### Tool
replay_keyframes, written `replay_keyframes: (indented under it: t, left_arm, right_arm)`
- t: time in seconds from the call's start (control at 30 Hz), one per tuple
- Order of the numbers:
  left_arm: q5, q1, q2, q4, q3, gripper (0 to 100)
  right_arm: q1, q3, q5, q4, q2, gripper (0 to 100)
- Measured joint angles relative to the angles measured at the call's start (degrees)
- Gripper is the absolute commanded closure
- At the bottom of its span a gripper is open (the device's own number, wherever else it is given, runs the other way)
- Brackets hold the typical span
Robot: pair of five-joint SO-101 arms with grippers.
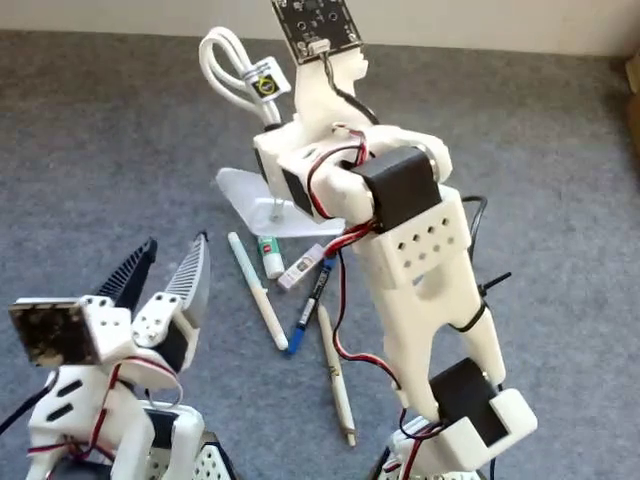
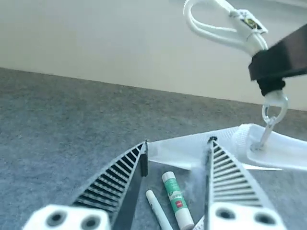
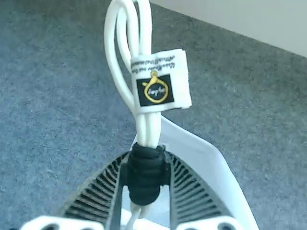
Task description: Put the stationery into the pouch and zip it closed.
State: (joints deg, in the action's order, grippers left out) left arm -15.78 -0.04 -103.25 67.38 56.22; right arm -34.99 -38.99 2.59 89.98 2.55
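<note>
a grey carpet [image 1: 90,150] covers the surface, meeting a pale wall [image 1: 500,15] along its far edge.

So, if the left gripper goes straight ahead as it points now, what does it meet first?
Probably the white pouch, just beyond the open left gripper; depth is unclear.

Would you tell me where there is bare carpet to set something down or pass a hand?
Free: grey carpet left of the translucent white pouch, beyond the open left gripper; also right of the white right arm. Crowded: the centre, where white pen, glue stick, blue pen and beige pen lie between them.
</note>
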Motion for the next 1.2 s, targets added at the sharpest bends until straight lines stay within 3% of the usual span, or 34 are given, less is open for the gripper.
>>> replay_keyframes:
  t: [0.2, 0.43, 1.2]
  left_arm:
    - [-0.6, 0.1, -0.1, -0.6, -1.6, 81]
    - [-0.6, 9.1, -0.1, -1.1, -1.6, 81]
    - [-0.6, 9.7, 0.0, -4.7, 7.3, 81]
  right_arm:
    - [-1.2, 0.0, 0.0, 2.2, 0.0, 99.5]
    - [-3.8, 0.0, 0.0, 3.3, 0.0, 99.5]
    - [-3.8, 0.0, 0.0, 3.3, 0.0, 99.5]
